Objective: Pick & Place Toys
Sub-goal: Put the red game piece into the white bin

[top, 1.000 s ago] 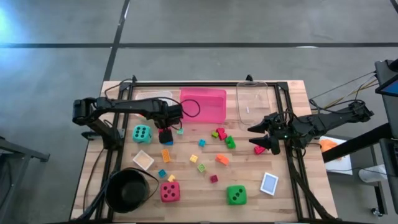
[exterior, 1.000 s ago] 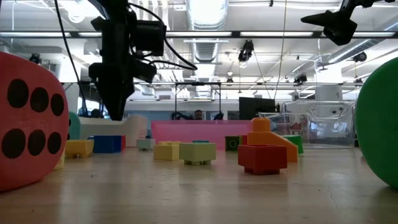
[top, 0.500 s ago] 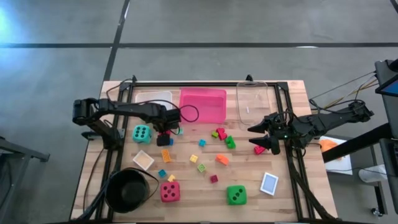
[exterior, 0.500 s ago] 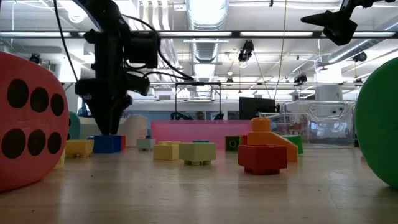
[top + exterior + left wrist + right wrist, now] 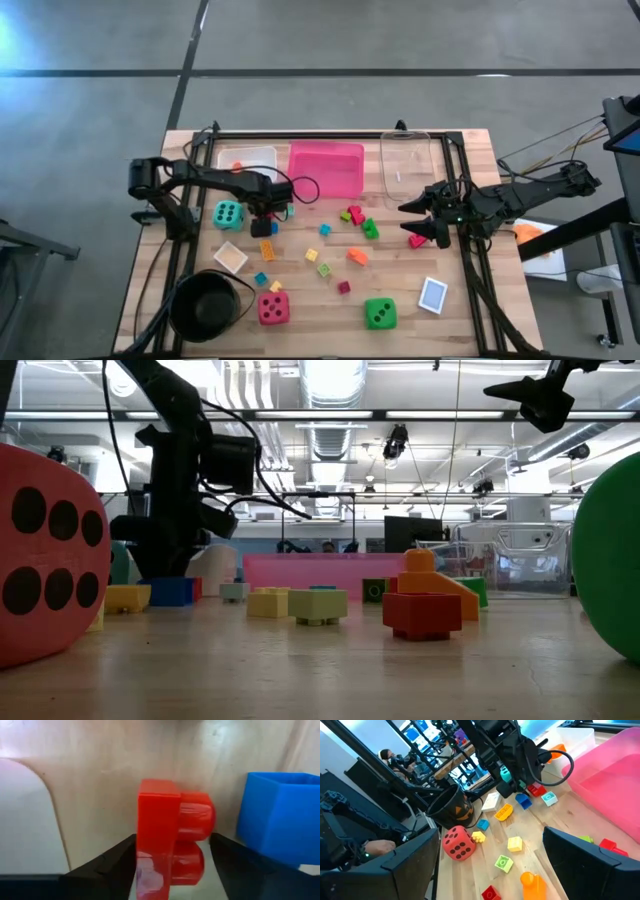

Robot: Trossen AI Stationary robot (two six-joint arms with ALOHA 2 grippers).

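A small red block (image 5: 170, 835) lies on the wooden table beside a blue block (image 5: 280, 815), just right of the teal die (image 5: 228, 213). My left gripper (image 5: 172, 865) points straight down over the red block, open, with one dark finger on each side of it. In the high view the gripper (image 5: 263, 224) covers the red block. In the low view it (image 5: 165, 565) stands right at the table top behind the blue block (image 5: 172, 591). My right gripper (image 5: 415, 222) hangs open and empty above the table's right side. My left gripper has its fingers (image 5: 107, 867) close against the red block's two opposite sides, coming from above. Whether they touch it I cannot tell. The block rests on the table.
Small blocks (image 5: 340, 250) lie scattered mid-table. A red die (image 5: 273, 308), a green die (image 5: 379, 313), a black bowl (image 5: 205, 305) and two cards (image 5: 433, 295) sit near the front. White (image 5: 248, 158), pink (image 5: 327, 168) and clear trays (image 5: 407, 165) line the far edge.
My left gripper has come straight down from well above the table to the table top, over the red and blue blocks by the teal die. The blocks have not moved.
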